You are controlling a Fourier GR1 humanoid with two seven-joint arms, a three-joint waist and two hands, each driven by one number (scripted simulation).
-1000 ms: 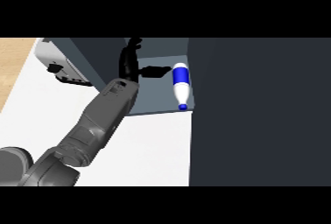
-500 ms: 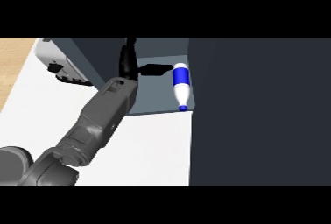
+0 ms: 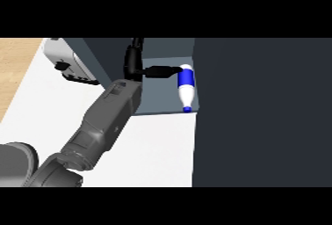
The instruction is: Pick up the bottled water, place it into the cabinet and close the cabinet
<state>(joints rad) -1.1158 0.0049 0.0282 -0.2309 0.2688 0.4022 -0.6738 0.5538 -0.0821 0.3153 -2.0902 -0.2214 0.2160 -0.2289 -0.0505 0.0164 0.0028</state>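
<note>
Bottled water (image 3: 186, 86) lying in the cabinet (image 3: 156, 99), left hand (image 3: 137, 63) beside it, fingers straight, empty.

A white counter (image 3: 162, 145) fills the lower centre of the frame; a toaster (image 3: 68, 66) stands at upper left. The bottled water (image 3: 186, 87) lies on the cabinet floor (image 3: 156, 94), upper centre.

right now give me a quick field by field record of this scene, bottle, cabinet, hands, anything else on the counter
bottle: bottled water, white with a blue band, lying on its side on the cabinet floor
cabinet: cabinet open, its dark door at the view's right
left hand: left hand reaching into the cabinet, a black part pointing toward the bottle's upper end; contact cannot be told
right hand: not in view
counter: white counter
other: a white toaster at the upper left
task state: bottle inside, cabinet not yet closed
</note>
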